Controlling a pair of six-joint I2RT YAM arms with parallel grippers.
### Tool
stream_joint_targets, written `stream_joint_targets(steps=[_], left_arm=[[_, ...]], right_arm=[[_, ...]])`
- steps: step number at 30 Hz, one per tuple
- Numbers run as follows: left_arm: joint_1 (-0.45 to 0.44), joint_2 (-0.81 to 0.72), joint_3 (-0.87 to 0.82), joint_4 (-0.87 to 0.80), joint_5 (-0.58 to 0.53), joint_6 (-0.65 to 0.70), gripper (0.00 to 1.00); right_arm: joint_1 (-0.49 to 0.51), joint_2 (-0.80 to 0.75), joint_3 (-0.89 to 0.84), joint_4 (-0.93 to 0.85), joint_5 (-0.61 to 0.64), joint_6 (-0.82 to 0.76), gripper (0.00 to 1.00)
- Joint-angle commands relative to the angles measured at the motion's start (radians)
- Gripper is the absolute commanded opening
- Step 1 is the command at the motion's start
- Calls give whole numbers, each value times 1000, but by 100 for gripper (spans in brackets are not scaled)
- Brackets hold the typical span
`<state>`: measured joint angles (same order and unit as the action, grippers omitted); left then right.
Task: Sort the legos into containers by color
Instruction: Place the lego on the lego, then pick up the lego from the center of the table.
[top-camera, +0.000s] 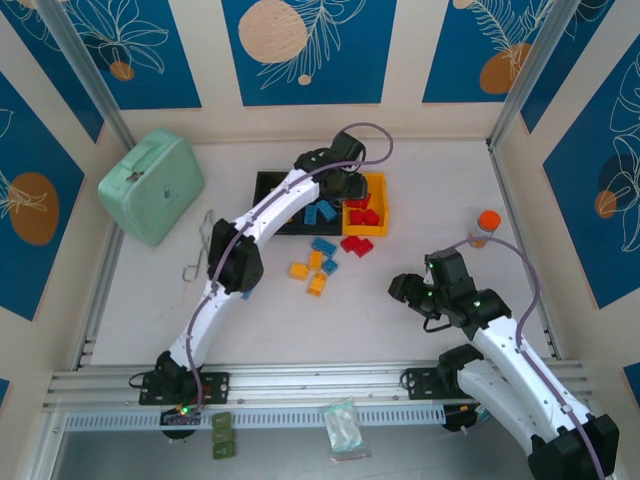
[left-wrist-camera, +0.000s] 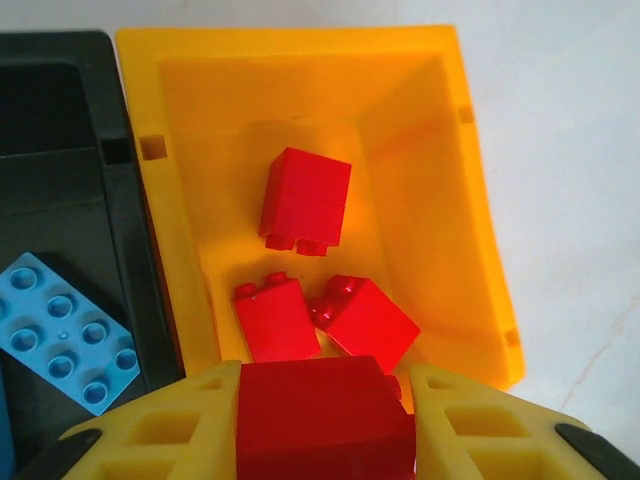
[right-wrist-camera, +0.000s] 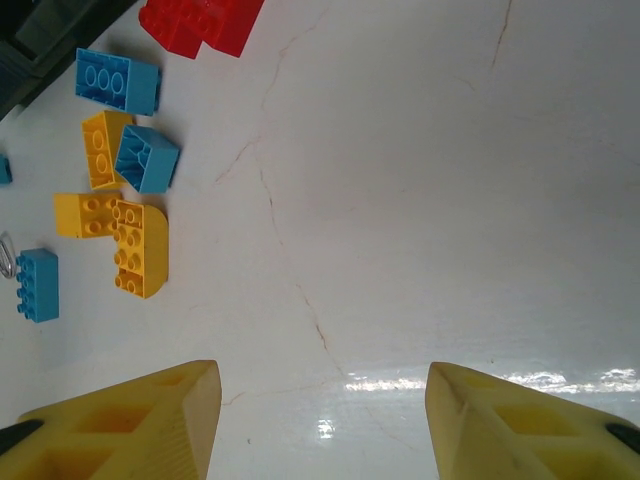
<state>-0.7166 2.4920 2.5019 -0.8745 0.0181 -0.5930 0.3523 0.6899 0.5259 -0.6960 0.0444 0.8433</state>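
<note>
Trouble may come if the left gripper (left-wrist-camera: 322, 405), pinching a red brick (left-wrist-camera: 325, 440) over one edge of the yellow bin (left-wrist-camera: 440, 200), lets go early: it falls outside. The right gripper (right-wrist-camera: 320, 420) hangs open, empty.

Three red bricks (left-wrist-camera: 305, 195) are lying in one yellow bin (left-wrist-camera: 300, 45); three yellow-orange bricks (right-wrist-camera: 140, 250) are sitting on the surface (right-wrist-camera: 450, 200).

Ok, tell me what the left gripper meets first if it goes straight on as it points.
Holding a red plastic brick, the left gripper points into the yellow plastic bin; it would likely meet the two nearest loose red bricks inside first, though depth is unclear.
</note>
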Motion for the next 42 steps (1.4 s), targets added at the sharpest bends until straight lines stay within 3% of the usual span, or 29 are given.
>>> stream_joint_targets(steps=[1, 8, 17, 20, 28, 37, 42], left_arm=[[-8, 31, 48, 18, 22, 13, 38], [-12, 8, 50, 35, 23, 25, 61], [-37, -150, -10, 42, 40, 75, 64], [-39, -270, -191, 109, 83, 78, 64], [-32, -702, -876, 356, 105, 81, 65], [65, -1193, -1511, 394, 76, -21, 66], [128, -1445, -1741, 367, 62, -107, 69]], right_arm=[[-8, -7, -20, 8, -30, 15, 57], [-9, 21, -32, 44, -47, 28, 57], [19, 74, 9, 57, -38, 15, 57], [45, 116, 27, 69, -23, 16, 58], [191, 278, 109, 121, 61, 30, 62], [357, 580, 272, 184, 103, 40, 66], [436, 781, 389, 204, 94, 53, 69]])
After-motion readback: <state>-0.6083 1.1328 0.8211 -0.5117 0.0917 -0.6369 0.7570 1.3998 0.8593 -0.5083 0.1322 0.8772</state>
